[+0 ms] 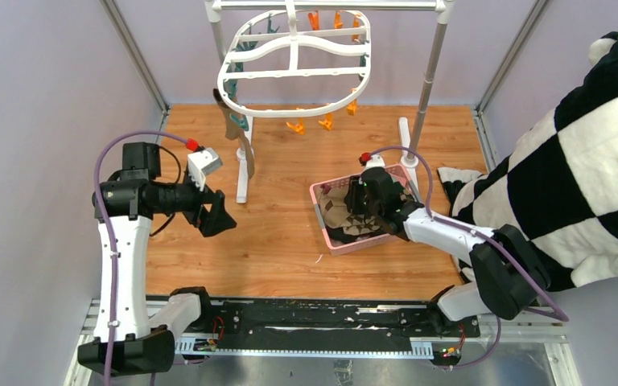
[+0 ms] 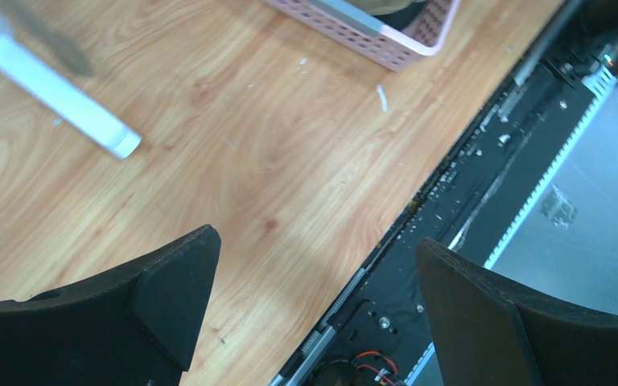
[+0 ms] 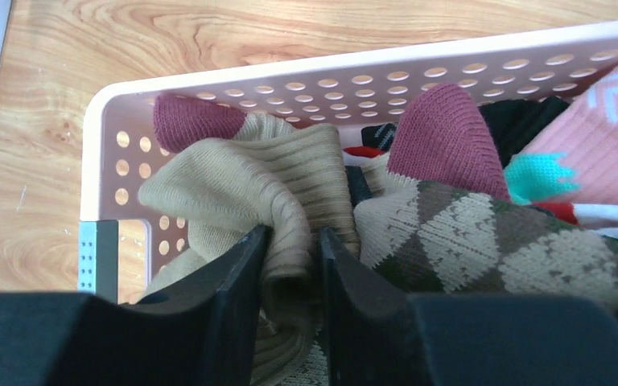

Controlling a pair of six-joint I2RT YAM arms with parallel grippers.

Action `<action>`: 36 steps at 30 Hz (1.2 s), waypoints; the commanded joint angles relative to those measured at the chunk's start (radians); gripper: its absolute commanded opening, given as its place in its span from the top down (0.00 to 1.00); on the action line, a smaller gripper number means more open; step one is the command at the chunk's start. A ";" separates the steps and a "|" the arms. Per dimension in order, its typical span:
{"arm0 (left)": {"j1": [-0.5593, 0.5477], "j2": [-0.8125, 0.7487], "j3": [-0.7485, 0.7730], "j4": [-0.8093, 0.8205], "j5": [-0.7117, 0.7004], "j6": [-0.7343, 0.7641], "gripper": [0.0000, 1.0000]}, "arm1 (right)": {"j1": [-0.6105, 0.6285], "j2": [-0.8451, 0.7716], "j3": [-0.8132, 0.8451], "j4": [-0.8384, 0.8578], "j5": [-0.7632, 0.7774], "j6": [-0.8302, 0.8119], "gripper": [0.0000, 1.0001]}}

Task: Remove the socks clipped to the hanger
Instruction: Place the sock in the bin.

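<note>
Right claw [image 3: 294,237] pinches a fold of a tan sock [image 3: 249,177] in the pink basket [image 3: 105,121] under it. Left claw [image 2: 315,241] is wide open over the worktop [image 2: 209,145]. One brown sock [image 1: 237,133] hangs from the hanger [image 1: 293,74] beyond it.

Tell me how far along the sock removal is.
Done: several socks lie in the pink basket. In hand: a beige ribbed sock sits between the right jaws, inside that basket. Left: one olive-brown sock hangs clipped to the white hanger.

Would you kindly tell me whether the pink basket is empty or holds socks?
Holds socks: the pink basket contains a beige ribbed sock, a brown argyle sock and others.
</note>
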 commanded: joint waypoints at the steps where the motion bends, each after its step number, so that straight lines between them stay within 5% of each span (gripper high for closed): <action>1: 0.136 0.025 -0.020 0.024 0.020 -0.019 0.00 | -0.013 -0.056 -0.054 -0.002 0.107 0.006 0.59; 7: 0.232 0.063 -0.023 0.024 0.083 -0.018 0.00 | -0.014 -0.294 -0.050 -0.041 0.037 -0.023 0.39; 10: 0.237 0.072 -0.025 0.024 0.107 -0.019 0.00 | -0.015 -0.336 -0.010 -0.085 -0.051 0.003 0.36; 20: 0.276 0.074 -0.033 0.024 0.116 -0.016 0.00 | -0.029 -0.165 -0.073 0.140 -0.328 0.197 0.62; 30: 0.310 0.055 -0.044 0.025 0.116 -0.012 0.00 | -0.181 0.099 -0.128 0.235 -0.256 0.343 0.82; 33: 0.315 0.069 -0.051 0.024 0.125 -0.012 0.00 | -0.146 0.089 -0.168 0.235 -0.227 0.356 0.78; 36: 0.328 0.095 -0.049 0.024 0.147 -0.021 0.00 | -0.027 -0.031 -0.162 0.132 -0.026 0.296 0.61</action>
